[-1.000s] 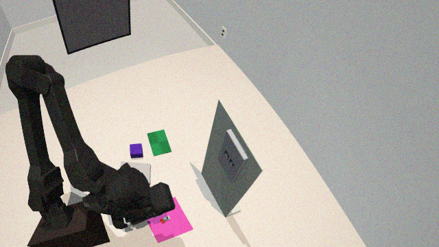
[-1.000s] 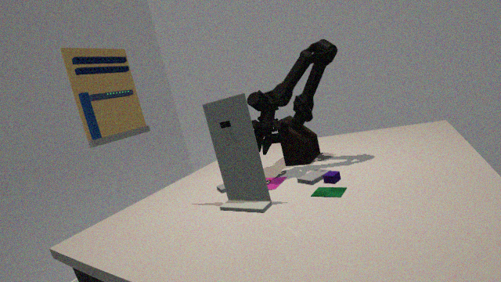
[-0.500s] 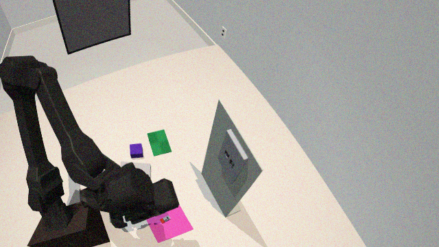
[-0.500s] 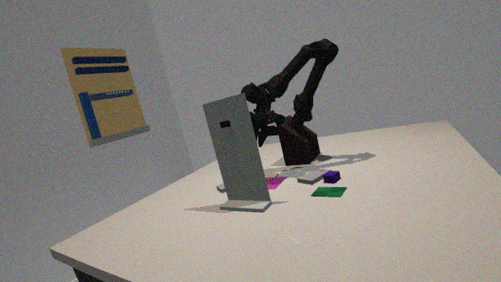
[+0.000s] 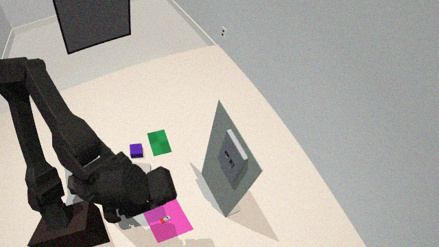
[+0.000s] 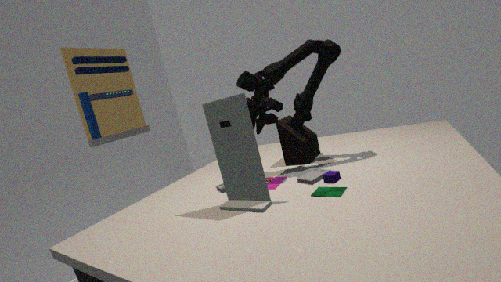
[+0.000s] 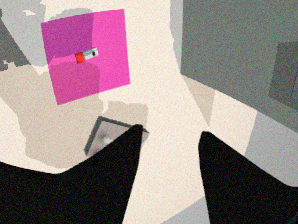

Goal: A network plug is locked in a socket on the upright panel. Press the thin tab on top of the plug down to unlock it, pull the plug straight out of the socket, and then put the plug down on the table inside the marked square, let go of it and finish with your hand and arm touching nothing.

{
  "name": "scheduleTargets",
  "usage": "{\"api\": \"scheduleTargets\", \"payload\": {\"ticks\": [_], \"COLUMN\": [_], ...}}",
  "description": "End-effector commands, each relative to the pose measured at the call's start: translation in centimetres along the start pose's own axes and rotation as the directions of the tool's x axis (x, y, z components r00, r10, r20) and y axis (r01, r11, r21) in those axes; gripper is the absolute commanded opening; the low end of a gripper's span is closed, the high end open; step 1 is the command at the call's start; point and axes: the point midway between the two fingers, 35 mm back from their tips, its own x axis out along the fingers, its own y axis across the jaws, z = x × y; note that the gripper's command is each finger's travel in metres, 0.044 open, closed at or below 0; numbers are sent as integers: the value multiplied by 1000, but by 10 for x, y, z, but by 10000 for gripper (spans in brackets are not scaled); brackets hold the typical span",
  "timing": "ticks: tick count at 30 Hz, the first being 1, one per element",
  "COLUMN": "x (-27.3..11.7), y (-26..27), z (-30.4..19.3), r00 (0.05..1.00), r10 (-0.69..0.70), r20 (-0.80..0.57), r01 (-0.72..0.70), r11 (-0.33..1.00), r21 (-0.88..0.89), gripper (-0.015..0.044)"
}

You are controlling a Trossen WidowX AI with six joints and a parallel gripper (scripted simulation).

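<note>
The plug (image 5: 163,221) (image 7: 87,55), small and pale with a red end, lies on the magenta square (image 5: 182,223) (image 6: 279,182) (image 7: 112,35), well inside its edges. The upright grey-green panel (image 5: 210,168) (image 6: 239,160) (image 7: 225,45) stands apart from it; the socket plate (image 5: 236,171) on its face shows dark openings and no plug. My gripper (image 7: 172,135) has its two black fingers apart with nothing between them. It is raised above the table, away from the plug and on the panel's socket side. In the top view the arm hides the fingertips.
A green square (image 5: 159,142) (image 6: 329,192) and a purple cube (image 5: 136,150) (image 6: 332,176) lie to one side of the magenta square. A flat grey block (image 6: 311,176) lies beside the cube. A dark-edged grey object (image 7: 92,136) is partly hidden behind the left finger in the wrist view.
</note>
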Motion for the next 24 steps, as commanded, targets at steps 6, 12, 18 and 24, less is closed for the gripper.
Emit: {"api": "scheduleTargets", "payload": {"ticks": [6,12,18,24], "x": [-24,-24,-24,-24], "y": [-11,-11,-11,-11], "z": [6,6,6,6], "r00": [1000,1000,1000,1000], "r10": [-11,-11,-11,-11], "r20": [9,9,9,9], "r01": [11,11,11,11], "r11": [1000,1000,1000,1000], "r21": [-7,-7,-7,-7], "gripper": [156,314,440,440]}}
